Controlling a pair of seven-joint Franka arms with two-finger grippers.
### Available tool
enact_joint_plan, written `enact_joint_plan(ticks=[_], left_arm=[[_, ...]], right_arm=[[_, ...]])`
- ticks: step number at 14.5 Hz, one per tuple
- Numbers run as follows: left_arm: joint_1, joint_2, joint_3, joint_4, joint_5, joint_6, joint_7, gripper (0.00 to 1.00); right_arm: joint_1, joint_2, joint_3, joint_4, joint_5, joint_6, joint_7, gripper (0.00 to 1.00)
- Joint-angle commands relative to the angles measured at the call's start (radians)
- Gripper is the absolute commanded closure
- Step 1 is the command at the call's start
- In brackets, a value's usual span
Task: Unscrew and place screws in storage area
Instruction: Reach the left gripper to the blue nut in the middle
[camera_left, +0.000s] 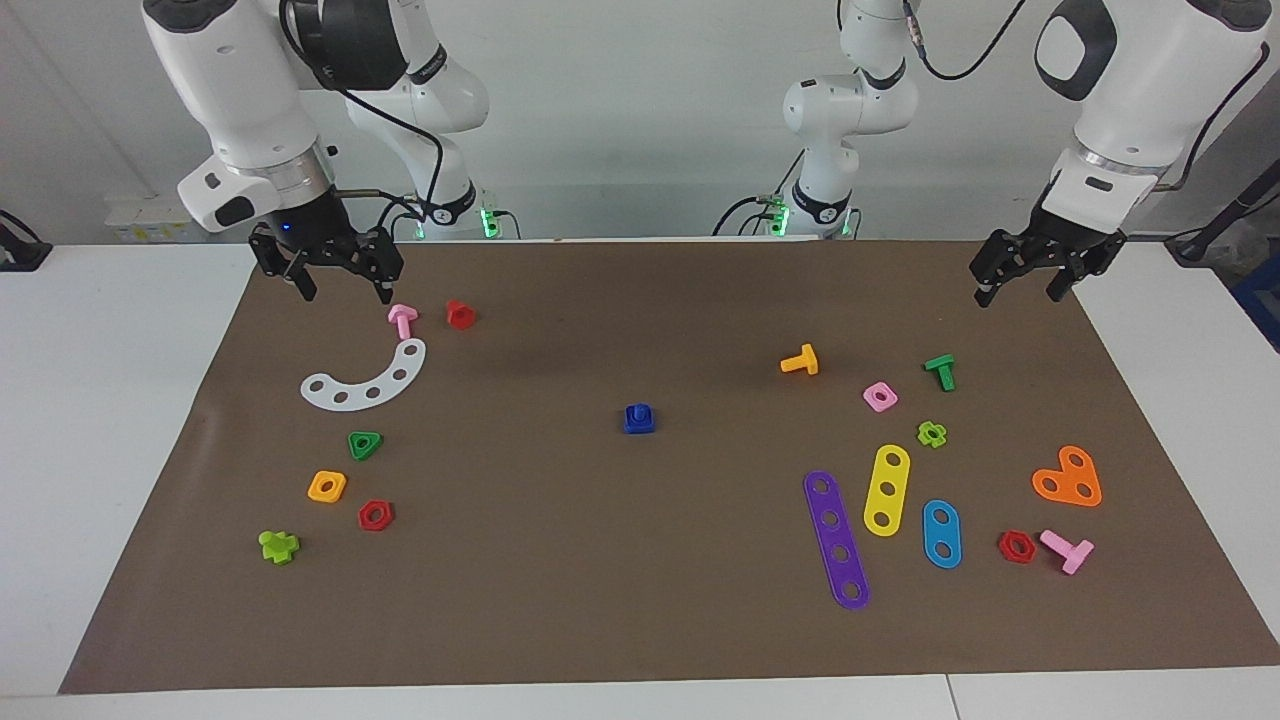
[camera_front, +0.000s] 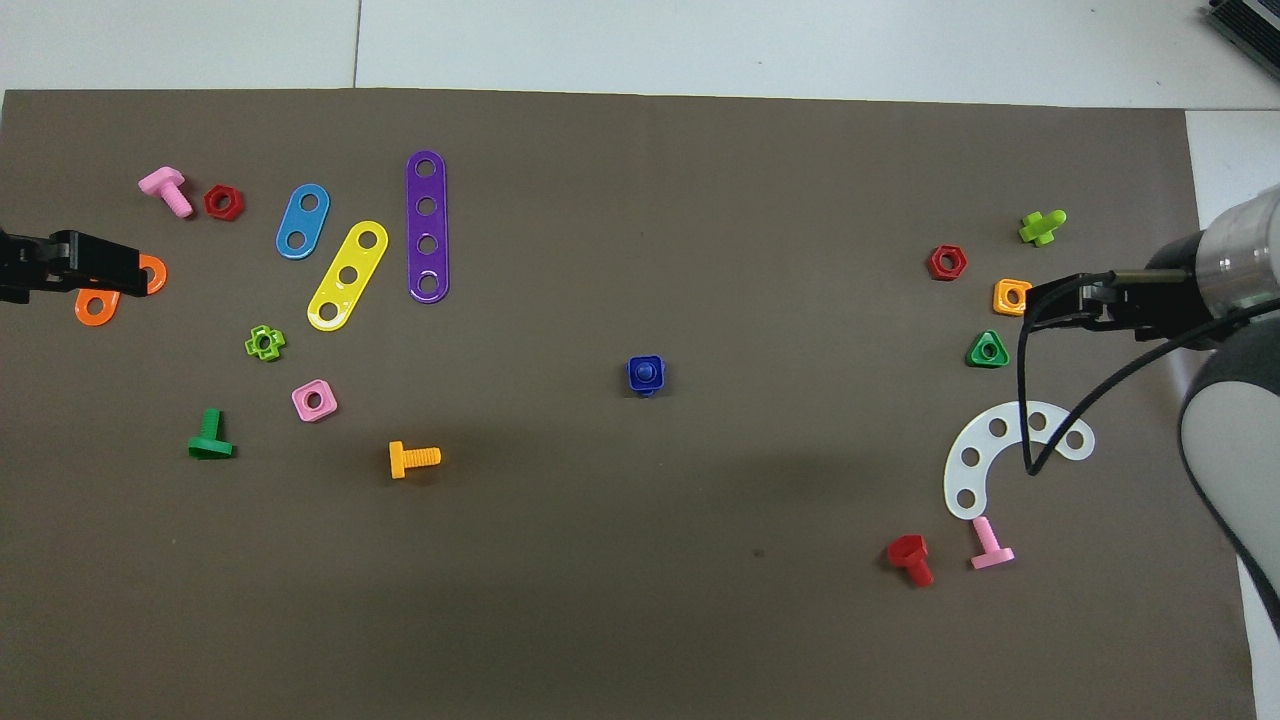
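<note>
Awaiting unscrewing, blue screw (camera_left: 639, 417) sits mid-tabletop in its nut; left tool (camera_left: 1030, 283) hovers open at nine o'clock, right tool (camera_left: 340, 278) at three o'clock.

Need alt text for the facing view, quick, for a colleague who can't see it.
A blue screw seated in a blue nut stands mid-mat, untouched. Both grippers hang open: the right gripper near an orange nut, the left gripper over the mat's edge.

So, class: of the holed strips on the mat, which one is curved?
The white strip, beside the pink screw toward the right arm's end. The purple, yellow and blue strips are all straight.
</note>
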Motion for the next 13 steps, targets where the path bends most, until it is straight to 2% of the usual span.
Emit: enact_joint_plan(ticks=[1, 8, 10, 11, 13], left_arm=[[-0.002, -0.024, 0.004, -0.042, 0.018, 0.024, 0.033, 0.00], [-0.035, -0.031, -0.005, -0.083, 0.012, 0.052, 0.025, 0.00], [-0.106, 0.001, -0.005, -0.083, 0.001, 0.048, 0.010, 0.00], [-0.136, 0.043, -0.005, -0.082, -0.016, 0.056, -0.027, 0.00], [-0.208, 0.100, -0.005, -0.106, -0.030, 0.157, -0.119, 0.00]], right_arm=[[-0.008, -0.017, 0.003, -0.012, 0.021, -0.001, -0.027, 0.00], [0.003, -0.019, 0.010, -0.009, 0.002, -0.010, -0.044, 0.00], [0.003, -0.019, 0.010, -0.009, 0.002, -0.009, -0.044, 0.00], [0.003, -0.019, 0.010, -0.009, -0.004, -0.010, -0.044, 0.00], [0.007, -0.019, 0.014, -0.009, -0.031, -0.010, -0.044, 0.00]])
